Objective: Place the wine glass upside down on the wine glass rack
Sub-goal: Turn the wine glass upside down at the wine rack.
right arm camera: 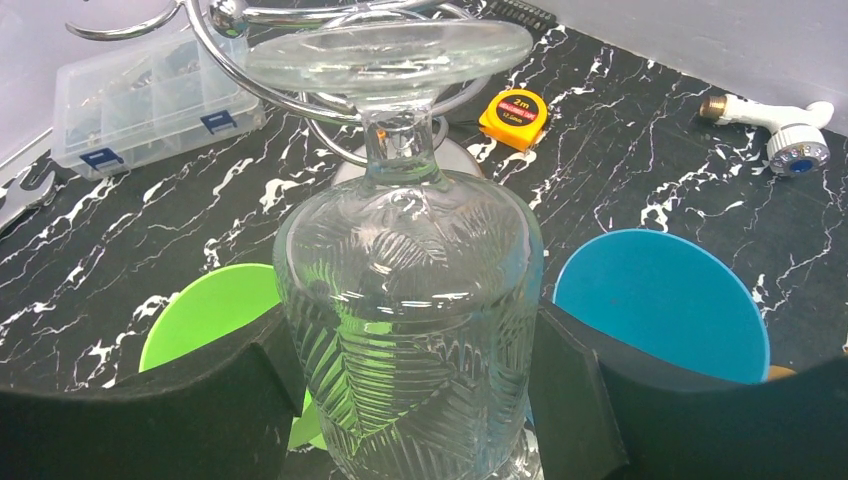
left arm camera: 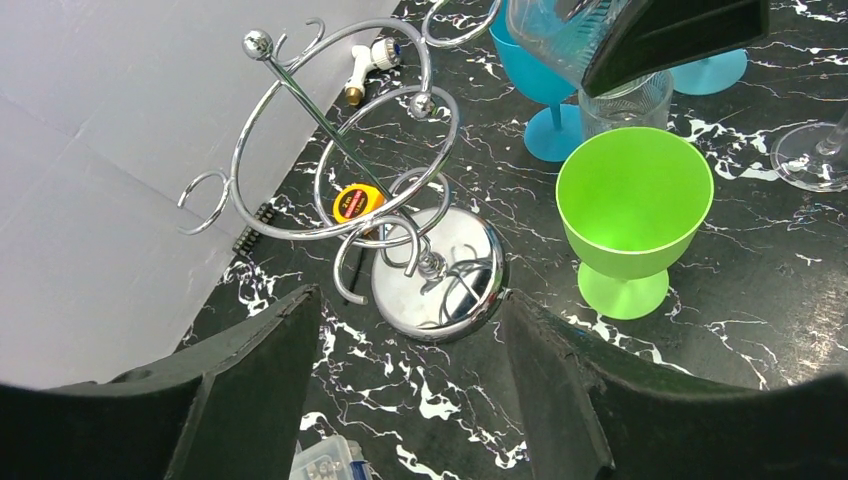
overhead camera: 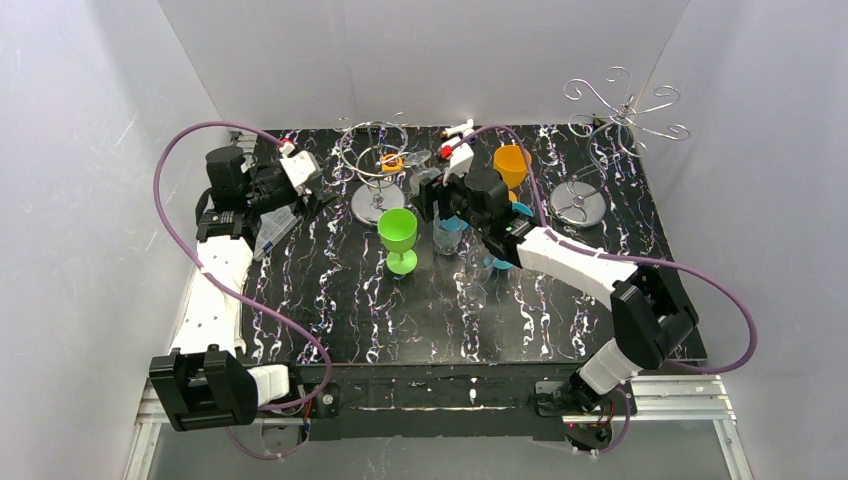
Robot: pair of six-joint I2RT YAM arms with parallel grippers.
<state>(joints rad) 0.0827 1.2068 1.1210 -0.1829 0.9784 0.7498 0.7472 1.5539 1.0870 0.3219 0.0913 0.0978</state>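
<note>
Right hand (right arm camera: 412, 350) is clenched on the wine glass (right arm camera: 410, 250): both black fingers (right arm camera: 230, 400) press the sides of the bowl. The bowl sits nearest the wrist and the stem and round foot point away past the fingertips. I cannot tell its tilt relative to the surface (overhead camera: 350, 310). The glass is clear, with a leaf pattern pressed into the bowl, a short thick stem and a flat, wide foot. Seen from above, this hand hovers over the far middle of the surface, with a green cup (right arm camera: 200, 310) and a blue cup (right arm camera: 660, 300) just beside and below the held glass. The wine glass rack, a shorter wire stand with loop rings (left arm camera: 340, 180), is near the foot, with a yellow tape measure (right arm camera: 513, 108) behind it. Another stand is at the far right corner, well apart from the hand and glass. It is tall silver wire with scroll-shaped arms on a central post and a round metal base. An orange cup (overhead camera: 511, 163) stands between the hand and that stand. Left hand (left arm camera: 415, 390) is released, fingers spread with nothing between them, on the far left facing the loop stand.
</note>
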